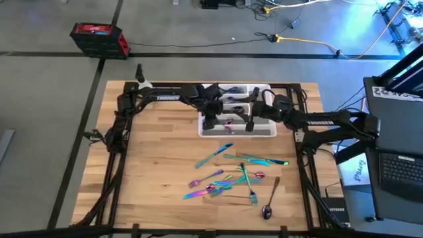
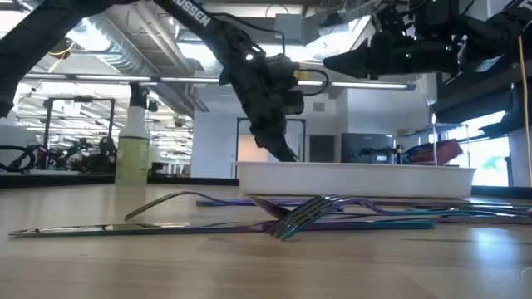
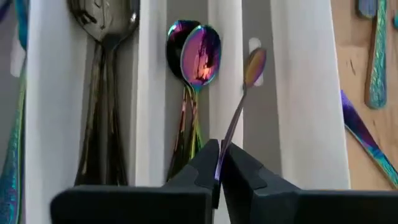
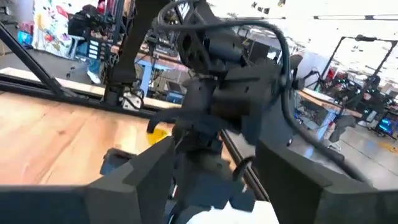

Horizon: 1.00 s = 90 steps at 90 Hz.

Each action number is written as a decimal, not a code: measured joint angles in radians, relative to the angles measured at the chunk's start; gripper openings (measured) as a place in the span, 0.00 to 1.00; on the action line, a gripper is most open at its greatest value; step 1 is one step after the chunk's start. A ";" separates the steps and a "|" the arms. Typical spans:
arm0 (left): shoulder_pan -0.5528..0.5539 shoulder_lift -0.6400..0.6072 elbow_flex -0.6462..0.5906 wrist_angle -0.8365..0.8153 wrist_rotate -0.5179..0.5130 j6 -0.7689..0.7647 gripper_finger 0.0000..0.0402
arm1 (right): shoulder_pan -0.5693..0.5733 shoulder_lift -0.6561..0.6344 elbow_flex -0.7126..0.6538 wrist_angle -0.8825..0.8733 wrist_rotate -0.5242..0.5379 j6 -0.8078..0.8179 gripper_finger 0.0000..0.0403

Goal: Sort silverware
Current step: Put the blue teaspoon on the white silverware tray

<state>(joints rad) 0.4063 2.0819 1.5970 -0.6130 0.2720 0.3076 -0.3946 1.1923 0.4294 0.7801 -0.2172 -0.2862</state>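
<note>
We see the left gripper [image 3: 217, 163] over the white tray [image 1: 268, 130] at the table's [image 1: 158, 152] far side, its fingers pinched on the handle of a small spoon [image 3: 244, 93]. The spoon hangs tilted, bowl away from the gripper, above one of the tray's long compartments. In the next compartment lie iridescent spoons [image 3: 198, 59], bowls together; one further over holds darker silver pieces [image 3: 102, 25] (we cannot tell exactly which kind).

From above, the left arm reaches in from the table's left and the right arm from its right, and both grippers meet over the tray. The right gripper [image 1: 252, 114] hovers just beside the left one; its wrist view is filled by the other arm, and its fingers are spread apart.

The unsorted silverware [image 1: 234, 173] lies scattered on the bare wood nearer the front edge, forks, knives and spoons crossing one another. A darker spoon [image 1: 269, 201] lies apart, nearest the front right.

In the low view a spray bottle [image 2: 133, 145] stands upright on the table to the tray's left.
</note>
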 joint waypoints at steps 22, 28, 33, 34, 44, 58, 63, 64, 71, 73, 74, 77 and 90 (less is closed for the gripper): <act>0.001 0.000 0.000 0.001 -0.014 0.036 0.00 | 0.000 0.000 0.000 -0.050 0.017 0.001 0.52; 0.001 0.000 0.000 0.001 -0.014 0.036 0.00 | 0.000 0.007 0.000 -0.099 0.017 0.009 0.52; 0.001 0.000 0.000 0.001 -0.015 0.036 0.00 | 0.000 0.031 0.000 -0.124 0.017 0.023 0.52; 0.001 0.000 0.000 0.001 -0.015 0.036 0.00 | 0.000 0.037 0.000 -0.129 0.017 0.026 0.52; 0.001 0.000 0.000 0.002 -0.016 0.036 0.00 | 0.010 0.125 0.007 -0.170 0.012 0.036 0.52; 0.002 0.000 0.000 0.002 -0.016 0.036 0.00 | 0.059 0.276 0.087 -0.257 0.058 -0.053 0.52; 0.001 0.000 0.000 0.001 -0.016 0.036 0.00 | 0.072 0.328 0.135 -0.310 0.109 -0.080 0.52; 0.001 0.000 0.000 0.001 -0.016 0.035 0.00 | 0.072 0.338 0.146 -0.322 0.119 -0.081 0.52; 0.001 0.000 0.000 -0.001 -0.015 0.034 0.00 | 0.074 0.395 0.210 -0.401 0.147 -0.052 0.52; 0.002 0.000 0.000 -0.003 -0.015 0.033 0.00 | 0.074 0.409 0.225 -0.415 0.147 -0.036 0.52; 0.002 0.000 0.000 -0.004 -0.015 0.033 0.00 | 0.074 0.416 0.233 -0.421 0.147 -0.026 0.52; 0.002 0.000 0.000 -0.004 -0.015 0.033 0.00 | 0.074 0.436 0.254 -0.440 0.147 0.002 0.52; 0.001 0.000 0.000 -0.004 -0.013 0.036 0.00 | 0.074 0.501 0.308 -0.452 0.166 0.104 0.52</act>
<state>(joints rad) 0.4076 2.0815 1.5970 -0.6171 0.2587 0.3435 -0.3202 1.6937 0.7373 0.3283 -0.0513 -0.1826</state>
